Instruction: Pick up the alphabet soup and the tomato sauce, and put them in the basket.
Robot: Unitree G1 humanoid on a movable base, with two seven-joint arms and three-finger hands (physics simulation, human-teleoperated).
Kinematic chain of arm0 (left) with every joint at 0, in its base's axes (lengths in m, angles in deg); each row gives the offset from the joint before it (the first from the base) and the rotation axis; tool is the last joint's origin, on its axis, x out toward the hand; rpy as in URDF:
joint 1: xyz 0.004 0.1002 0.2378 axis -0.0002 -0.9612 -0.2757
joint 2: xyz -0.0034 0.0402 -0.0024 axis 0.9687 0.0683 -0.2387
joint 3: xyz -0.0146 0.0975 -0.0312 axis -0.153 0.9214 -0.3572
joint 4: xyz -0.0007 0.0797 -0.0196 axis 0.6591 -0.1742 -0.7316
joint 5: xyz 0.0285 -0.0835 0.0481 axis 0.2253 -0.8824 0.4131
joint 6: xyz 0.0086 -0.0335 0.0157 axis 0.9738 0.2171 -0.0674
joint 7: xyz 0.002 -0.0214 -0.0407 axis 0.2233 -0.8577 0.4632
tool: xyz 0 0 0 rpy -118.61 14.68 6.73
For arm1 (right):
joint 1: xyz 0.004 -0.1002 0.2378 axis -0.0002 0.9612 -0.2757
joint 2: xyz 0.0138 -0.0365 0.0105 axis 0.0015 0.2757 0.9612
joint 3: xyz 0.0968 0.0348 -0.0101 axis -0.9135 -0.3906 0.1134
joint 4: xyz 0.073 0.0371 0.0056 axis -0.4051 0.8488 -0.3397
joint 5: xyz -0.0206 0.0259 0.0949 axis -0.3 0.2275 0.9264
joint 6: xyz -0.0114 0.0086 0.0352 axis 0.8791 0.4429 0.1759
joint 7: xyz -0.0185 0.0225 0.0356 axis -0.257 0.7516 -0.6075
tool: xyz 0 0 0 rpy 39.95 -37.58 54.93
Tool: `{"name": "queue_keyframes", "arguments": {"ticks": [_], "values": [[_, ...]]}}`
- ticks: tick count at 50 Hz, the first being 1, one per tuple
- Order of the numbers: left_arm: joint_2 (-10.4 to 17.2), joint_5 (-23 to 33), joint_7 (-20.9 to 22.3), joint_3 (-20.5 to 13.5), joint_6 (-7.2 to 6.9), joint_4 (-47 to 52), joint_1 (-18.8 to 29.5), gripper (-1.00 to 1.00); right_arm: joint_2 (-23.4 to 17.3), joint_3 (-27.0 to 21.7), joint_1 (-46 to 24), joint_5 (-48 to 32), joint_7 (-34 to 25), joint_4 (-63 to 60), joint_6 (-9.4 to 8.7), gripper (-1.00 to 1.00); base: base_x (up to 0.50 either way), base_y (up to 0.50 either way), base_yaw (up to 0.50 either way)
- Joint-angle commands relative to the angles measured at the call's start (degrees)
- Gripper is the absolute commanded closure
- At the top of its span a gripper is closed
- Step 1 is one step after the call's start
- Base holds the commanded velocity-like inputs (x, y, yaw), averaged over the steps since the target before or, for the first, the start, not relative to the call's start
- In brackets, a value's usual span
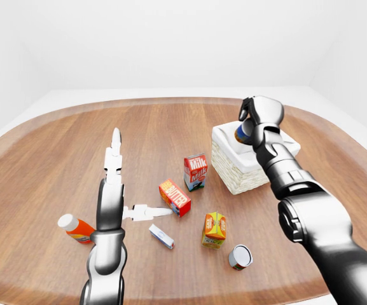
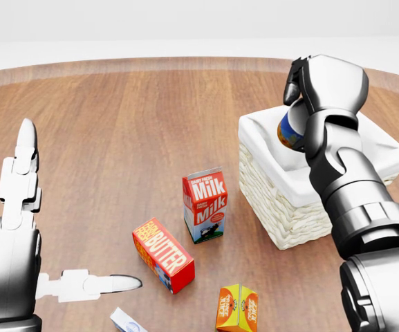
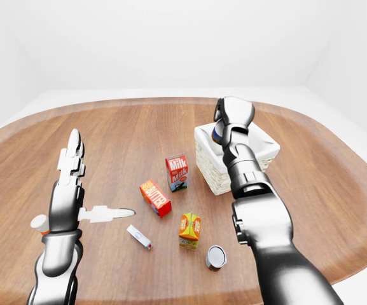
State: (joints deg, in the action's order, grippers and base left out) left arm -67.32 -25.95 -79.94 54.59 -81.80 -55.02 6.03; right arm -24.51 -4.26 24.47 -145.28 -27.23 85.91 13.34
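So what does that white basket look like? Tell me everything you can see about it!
The basket is squarish, with pale woven wicker walls and a white cloth lining folded over its rim. It stands upright on the wooden table, to the right of the milk carton in the head view, apart from it. The right hand holds a can with a blue and orange label over its opening. The arm hides most of the inside.

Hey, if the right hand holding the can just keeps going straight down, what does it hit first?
Most likely the white liner of the basket. The right hand holds the can over the basket's opening, though depth is hard to judge.
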Motion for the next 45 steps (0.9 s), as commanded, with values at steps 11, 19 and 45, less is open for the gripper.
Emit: {"name": "queue_keyframes", "arguments": {"ticks": [11,19,45], "values": [[0.03,0.01,-0.09,-0.15,0.00,-0.15,0.01,-1.00,-1.94,0.17,0.77,-0.58,4.41,4.52,0.00,1.00,0.00,0.00,0.00],[-0.01,0.02,0.06,-0.06,0.00,0.24,-0.30,-1.00,-1.85,0.52,0.71,-1.61,4.59,5.32,0.00,1.00,0.00,0.00,0.00],[0.03,0.06,-0.01,-0.09,0.00,-0.18,-0.05,-1.00,-1.18,0.15,2.69,-1.69,4.59,6.24,0.00,1.00,0.00,0.00,0.00]]}}
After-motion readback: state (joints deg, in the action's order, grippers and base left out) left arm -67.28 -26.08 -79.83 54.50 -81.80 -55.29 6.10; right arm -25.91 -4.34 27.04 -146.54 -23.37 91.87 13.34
